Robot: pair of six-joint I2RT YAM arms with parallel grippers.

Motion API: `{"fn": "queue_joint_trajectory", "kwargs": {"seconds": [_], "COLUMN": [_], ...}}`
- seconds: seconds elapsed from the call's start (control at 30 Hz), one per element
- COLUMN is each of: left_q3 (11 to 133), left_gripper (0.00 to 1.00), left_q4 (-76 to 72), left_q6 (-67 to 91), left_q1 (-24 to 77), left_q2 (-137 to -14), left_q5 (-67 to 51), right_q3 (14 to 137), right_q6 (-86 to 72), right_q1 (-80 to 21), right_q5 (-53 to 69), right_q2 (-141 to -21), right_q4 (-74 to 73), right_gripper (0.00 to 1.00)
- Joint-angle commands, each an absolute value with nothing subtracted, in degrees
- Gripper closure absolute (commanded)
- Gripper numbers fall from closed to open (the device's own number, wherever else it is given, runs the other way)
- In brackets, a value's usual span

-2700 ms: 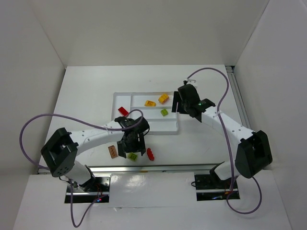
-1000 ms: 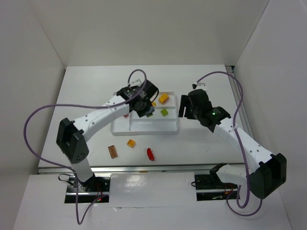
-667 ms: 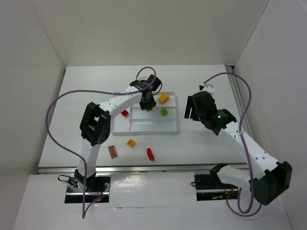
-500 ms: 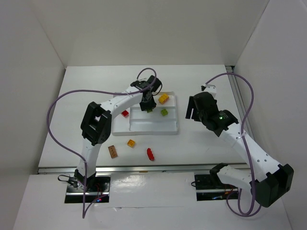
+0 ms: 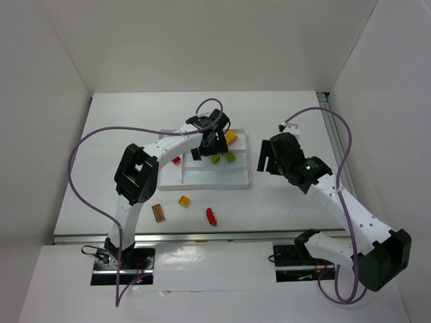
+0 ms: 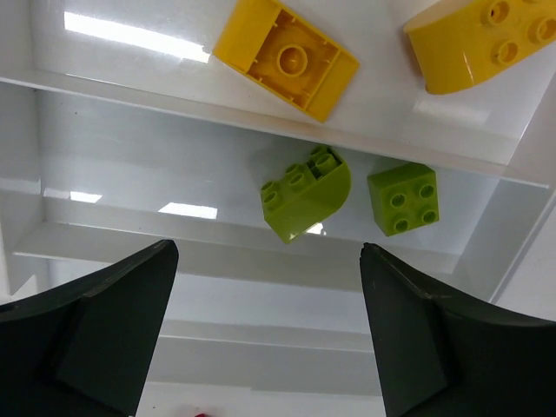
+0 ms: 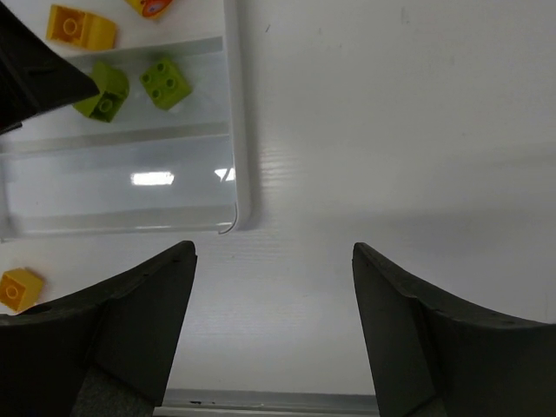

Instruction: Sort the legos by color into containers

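The left fingers (image 6: 95, 339) are spread wide with nothing held between them, and are poised over the shallow translucent white plastic tray (image 5: 202, 177). Just ahead of them, in the middle narrow section, a lime green rounded plastic brick (image 6: 306, 193) is seen beside a lime green square plastic brick (image 6: 402, 199), close but not touching. In the far narrow section two yellow bricks are held: a yellow upturned oblong brick (image 6: 285, 57) and a yellow curved brick (image 6: 482, 39). A small red brick (image 5: 176, 159) is kept in the tall section at the tray's left end. Nothing is seen in the nearest narrow section.

The right fingers (image 7: 104, 330) are also parted and empty, above the white worktop (image 7: 365, 174) just off the tray's right wall.

Three bricks are not yet sorted. They are found on the worktop between the tray and the arm bases: a brown oblong brick (image 5: 157, 212), an orange-yellow square brick (image 5: 184, 200) and an elongated red brick (image 5: 211, 216). All three are placed nearward of both pairs of fingers and well apart from them. The brown and orange-yellow ones are set on the left arm's side, so that arm is judged the nearer. The elongated red brick's long axis is laid roughly near to far, so a grasp across its short width is probably called for.
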State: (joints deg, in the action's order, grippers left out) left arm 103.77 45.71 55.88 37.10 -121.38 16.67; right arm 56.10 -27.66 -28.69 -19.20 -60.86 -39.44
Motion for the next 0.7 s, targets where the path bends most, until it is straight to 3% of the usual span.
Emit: {"fn": "queue_joint_trajectory", "kwargs": {"seconds": [0.0, 0.13, 0.33, 0.47, 0.67], "left_q3": [104.15, 102.76, 94.49, 89.40, 86.31], "left_gripper": [0.03, 0.04, 0.04, 0.06, 0.07], "left_q4": [46.39, 49.83, 51.24, 51.42, 50.71], "left_q6": [54.49, 53.35, 53.35, 52.13, 49.14], "left_q1": [37.53, 37.53, 33.58, 26.48, 19.96], "left_q2": [-117.43, -111.38, -94.33, -82.74, -77.26], "left_q5": [18.46, 20.12, 22.76, 21.54, 16.62], "right_q3": [53.09, 49.93, 48.16, 49.03, 52.20], "right_q6": [-28.92, -29.62, -28.92, -29.79, -28.48], "right_q1": [-32.24, -41.99, -58.87, -61.08, -62.23], "right_q5": [-14.42, -13.01, -16.60, -19.69, -13.81], "right_q2": [-59.77, -60.37, -65.21, -73.27, -82.25], "right_q4": [-36.66, -32.53, -26.64, -21.03, -16.70], "right_gripper": [0.21, 0.29, 0.22, 0.18, 0.18]}}
